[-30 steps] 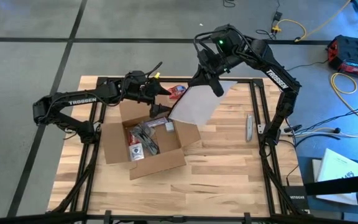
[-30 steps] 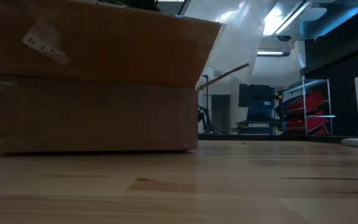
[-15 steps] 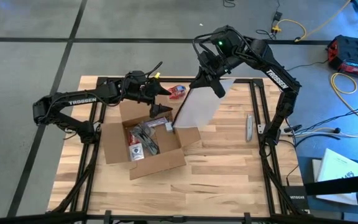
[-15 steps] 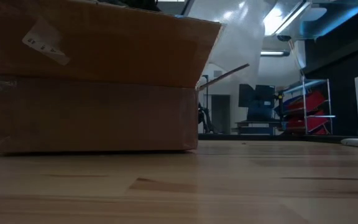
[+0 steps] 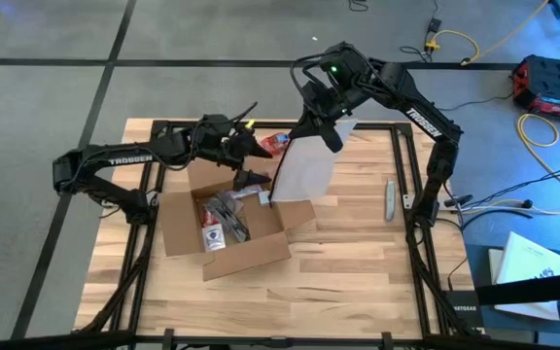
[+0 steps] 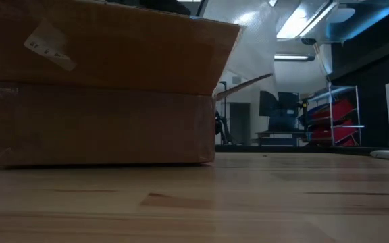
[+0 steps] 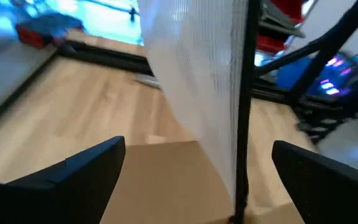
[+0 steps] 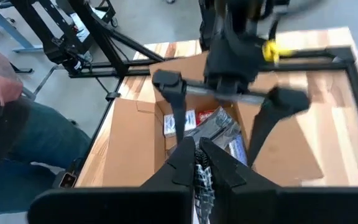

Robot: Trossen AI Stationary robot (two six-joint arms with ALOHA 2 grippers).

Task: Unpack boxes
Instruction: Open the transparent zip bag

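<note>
A grey workshop floor with cables and shelving surrounds the pale wooden desk (image 5: 338, 262). On it, left of the middle, sits the shallow brown cardboard box (image 5: 227, 228) with its flaps folded out; small packets and dark items lie inside.

The right end effector (image 5: 326, 124) is raised over the far edge of the desk, clenched on the top of a clear, silvery sheet of bubble wrap (image 5: 301, 170). The sheet hangs down from it, its lower edge just beside the box's right flap.

The left end effector (image 5: 244, 161) hovers above the far side of the box, released, fingers spread wide and holding nothing. A small red-and-blue packet (image 5: 277, 144) lies near the far edge, between the arms.

The step in hand looks like lifting the packing sheet clear of the box. The next move probably calls for carrying it to bare desk and letting go; the left arm could then reach in for the contents.
</note>
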